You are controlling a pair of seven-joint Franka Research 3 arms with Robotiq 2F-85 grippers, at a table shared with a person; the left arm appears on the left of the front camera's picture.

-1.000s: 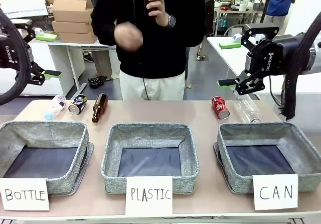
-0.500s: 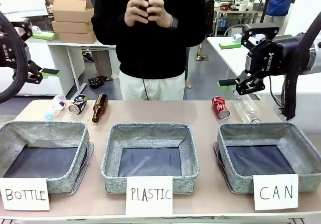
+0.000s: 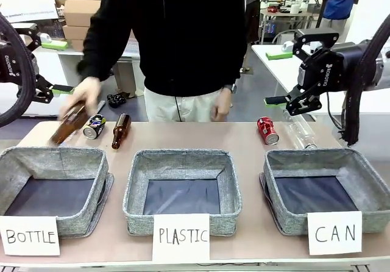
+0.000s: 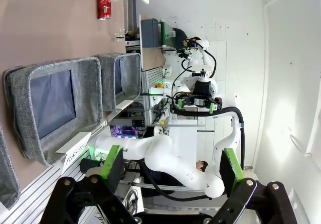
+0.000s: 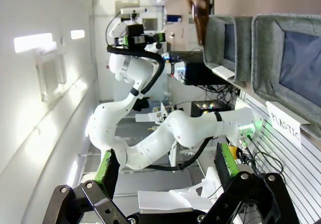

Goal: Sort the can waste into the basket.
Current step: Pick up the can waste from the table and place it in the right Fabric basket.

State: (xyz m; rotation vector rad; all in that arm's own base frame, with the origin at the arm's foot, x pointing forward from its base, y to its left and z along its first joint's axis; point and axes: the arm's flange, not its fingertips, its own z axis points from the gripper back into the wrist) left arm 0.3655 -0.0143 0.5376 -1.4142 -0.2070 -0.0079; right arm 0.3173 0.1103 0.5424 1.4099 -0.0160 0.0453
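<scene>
The red can (image 3: 267, 130) lies on the table just behind the grey basket (image 3: 286, 214) marked by the "CAN" sign (image 3: 334, 232). My right gripper (image 3: 277, 78) hangs open above and slightly right of this can, holding nothing. The black-blue can (image 3: 94, 126) lies at the far left, beside a person's hand (image 3: 85, 94) setting down a brown bottle (image 3: 68, 124). My left gripper (image 3: 58, 67) hovers open above that corner. The left wrist view looks past my left gripper (image 4: 171, 166) to the red can (image 4: 104, 4) and the basket (image 4: 106, 83). In its own wrist view my right gripper (image 5: 166, 164) is open.
A second brown bottle (image 3: 120, 130) lies right of the black-blue can. A clear plastic bottle (image 3: 303, 135) lies right of the red can. Baskets signed "BOTTLE" (image 3: 91, 214) and "PLASTIC" (image 3: 137, 214) stand left and centre. The person stands close at the far edge.
The person has brought the brown bottle down from chest height to the table's left end, covering the clear bottle there. Both grippers have stayed put and open.
</scene>
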